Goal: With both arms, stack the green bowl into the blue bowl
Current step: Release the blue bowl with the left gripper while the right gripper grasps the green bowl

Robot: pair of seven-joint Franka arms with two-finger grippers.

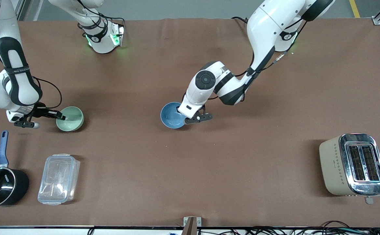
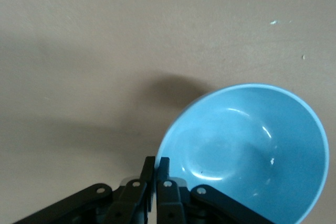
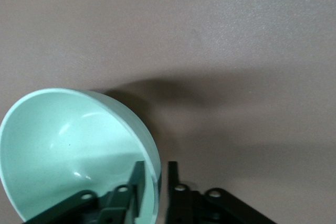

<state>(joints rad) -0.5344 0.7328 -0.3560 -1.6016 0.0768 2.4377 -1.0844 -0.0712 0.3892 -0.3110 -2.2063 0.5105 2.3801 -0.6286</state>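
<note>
Readable text: you find little.

- Right arm (image 1: 17,70), black joint band: white lettering present, too small to read.
- Black saucepan (image 1: 0,189), corner of desk at right arm's end nearest front camera: short white brand mark on inside wall near handle; you cannot make out letters.
- Toaster (image 1: 353,164), toward left arm's end: one small line of print on beige side, unreadable.
- Both wrist views: no text.
</note>
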